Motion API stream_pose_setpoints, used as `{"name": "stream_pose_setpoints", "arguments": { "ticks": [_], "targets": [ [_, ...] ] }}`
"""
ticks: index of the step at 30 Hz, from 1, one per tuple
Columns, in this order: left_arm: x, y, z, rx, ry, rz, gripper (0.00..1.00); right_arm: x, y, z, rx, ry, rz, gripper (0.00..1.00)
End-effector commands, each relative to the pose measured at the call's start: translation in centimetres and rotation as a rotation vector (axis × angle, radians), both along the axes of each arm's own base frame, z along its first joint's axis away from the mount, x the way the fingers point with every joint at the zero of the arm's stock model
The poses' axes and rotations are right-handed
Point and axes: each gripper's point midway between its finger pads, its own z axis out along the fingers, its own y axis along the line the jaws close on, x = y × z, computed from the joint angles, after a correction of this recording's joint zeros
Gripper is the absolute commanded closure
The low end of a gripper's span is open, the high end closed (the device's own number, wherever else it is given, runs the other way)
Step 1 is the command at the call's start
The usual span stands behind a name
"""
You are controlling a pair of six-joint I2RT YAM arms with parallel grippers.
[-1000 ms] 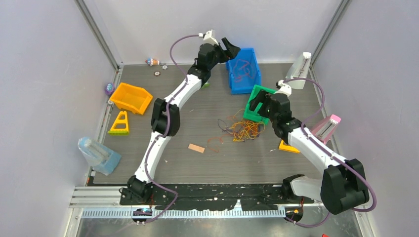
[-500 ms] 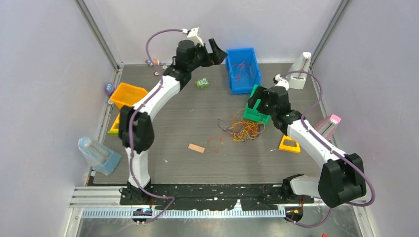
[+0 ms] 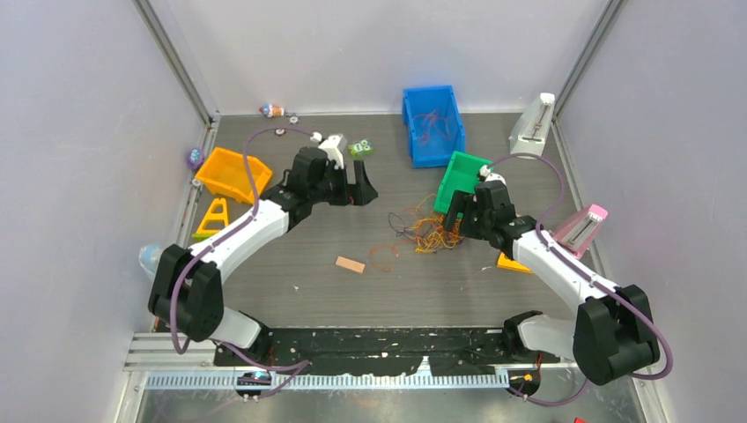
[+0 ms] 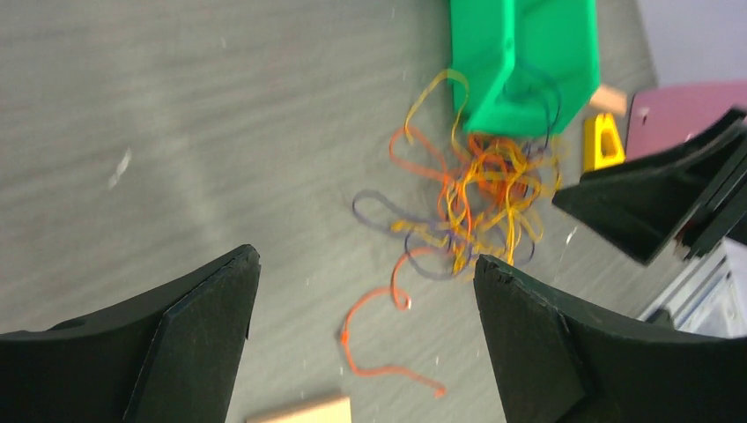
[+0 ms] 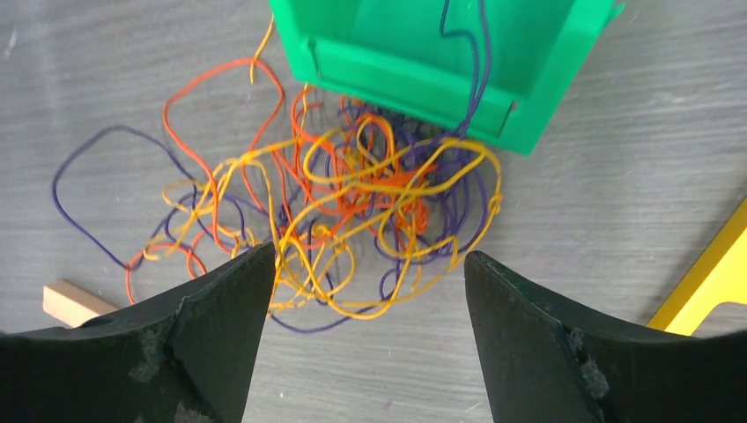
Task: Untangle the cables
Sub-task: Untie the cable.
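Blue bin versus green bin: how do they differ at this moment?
The blue bin stands well apart from the tangled cables, while the green bin sits right against the tangle. The blue bin holds a few thin strands wholly inside it. The green bin has a dark purple strand trailing over its front wall into the heap. Both are open-topped plastic bins with some cable in them.

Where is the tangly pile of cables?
In the top view, the cables lie right of the middle, bunched against the near side of the green bin.
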Motion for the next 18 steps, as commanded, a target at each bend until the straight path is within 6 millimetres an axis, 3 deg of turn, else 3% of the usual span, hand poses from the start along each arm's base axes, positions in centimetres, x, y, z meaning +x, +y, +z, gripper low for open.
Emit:
{"name": "stream_pose_setpoints", "arguments": {
  "ticks": [1,7,14,17,18],
  "targets": [
    [-3.5,0.2,0.8,0.042,-0.036,-0.067,0.07,-1.8,1.6,-0.3,0.019,0.021,0.064,0.17],
    [-8.1,-0.3,-1.7,0.077,-0.014,-0.164,0.12,-2.7,3.2,-2.2,-0.018,0.06,0.111,0.17],
    [-10.7,-1.1,-3.4,0.083,-0.012,-0.227,0.13,-1.6,5.1,-4.7,-0.038,0.091,0.132,0.18],
    [-11.3,-1.5,-3.9,0.089,-0.003,-0.249,0.15,-1.6,6.4,-5.7,-0.063,0.104,0.164,0.27],
    [-11.4,-1.5,-4.0,0.098,-0.007,-0.259,0.15,-1.6,6.8,-5.6,-0.064,0.099,0.178,0.39]
  ]
}}
